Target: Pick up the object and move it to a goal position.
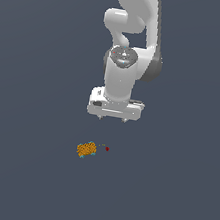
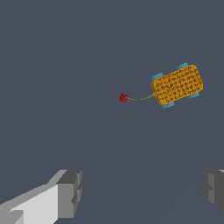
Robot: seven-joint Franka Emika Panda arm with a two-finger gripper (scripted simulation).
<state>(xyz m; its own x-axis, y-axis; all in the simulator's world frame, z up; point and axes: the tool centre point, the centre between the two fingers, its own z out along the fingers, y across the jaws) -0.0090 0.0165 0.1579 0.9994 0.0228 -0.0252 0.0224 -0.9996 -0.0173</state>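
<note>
Gripper is empty, fingers spread wide, hanging above the floor at mid-frame of the exterior view. Orange toy block lies on the floor below it, slightly toward the exterior view's left, well apart from the fingers. A thin string runs from it to a small red bead. Nothing grasped yet: approach, descent, grip, lift and carry all remain. No goal marker that I can identify.

The exterior view stands well back, facing the arm head-on from steeply above. The wrist view looks steeply down past the jaws (both fingers at its edge). Both share the orange toy on the table.
</note>
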